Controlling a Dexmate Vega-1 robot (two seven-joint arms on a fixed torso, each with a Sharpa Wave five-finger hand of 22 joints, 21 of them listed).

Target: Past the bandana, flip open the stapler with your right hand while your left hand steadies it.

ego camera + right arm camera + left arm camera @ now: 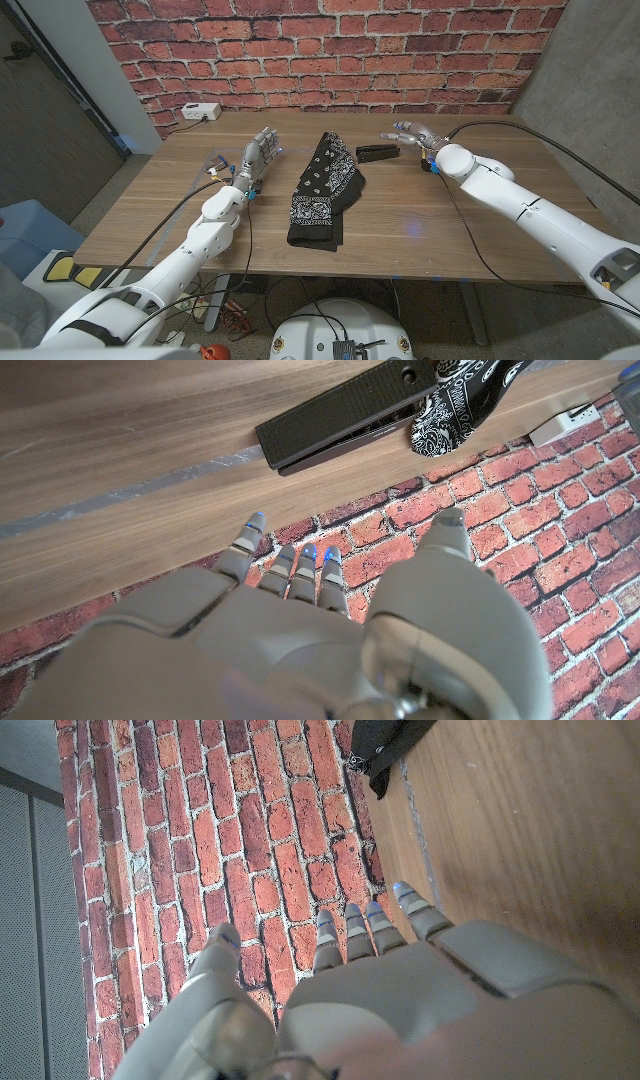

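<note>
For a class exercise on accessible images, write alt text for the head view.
A black paisley bandana lies mid-table on the wooden table, a closed black stapler just beyond it. The left hand and right hand are open on either side, touching neither.

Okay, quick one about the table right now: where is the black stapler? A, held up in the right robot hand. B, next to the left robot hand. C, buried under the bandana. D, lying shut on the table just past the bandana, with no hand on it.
D: the stapler lies shut on the table beside the bandana's far end, and the right robot hand is near it but not touching.
</note>
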